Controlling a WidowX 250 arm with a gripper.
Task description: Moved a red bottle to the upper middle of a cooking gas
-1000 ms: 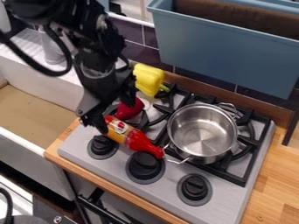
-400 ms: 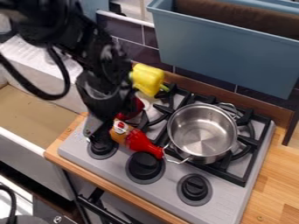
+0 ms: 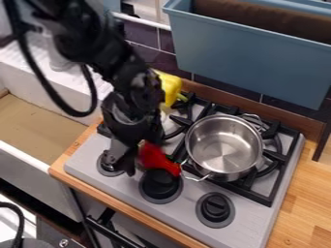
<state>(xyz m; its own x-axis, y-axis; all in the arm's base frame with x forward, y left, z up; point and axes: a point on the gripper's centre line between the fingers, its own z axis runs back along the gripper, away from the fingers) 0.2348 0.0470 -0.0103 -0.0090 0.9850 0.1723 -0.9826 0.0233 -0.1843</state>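
The black gripper point(image 3: 124, 162) hangs low over the stove's left front, in front of the left knob, its fingers apart. Just right of it the red bottle point(image 3: 158, 160) lies on its side, neck pointing down-right toward the pot handle. The gripper covers the bottle's labelled end, and I cannot tell how the fingers stand around it. The gas stove point(image 3: 187, 214) has black grates, with the upper middle partly visible behind the gripper.
A steel pot point(image 3: 223, 145) stands on the right grate, handles sticking out. A yellow pepper point(image 3: 170, 87) lies at the back left. The blue bin point(image 3: 249, 58) rises behind the stove, and the sink point(image 3: 38, 123) is at the left.
The gripper has moved right and down toward the front of the stove, covering the bottle's orange labelled part and the red object behind it. The bottle's neck has stayed in place.
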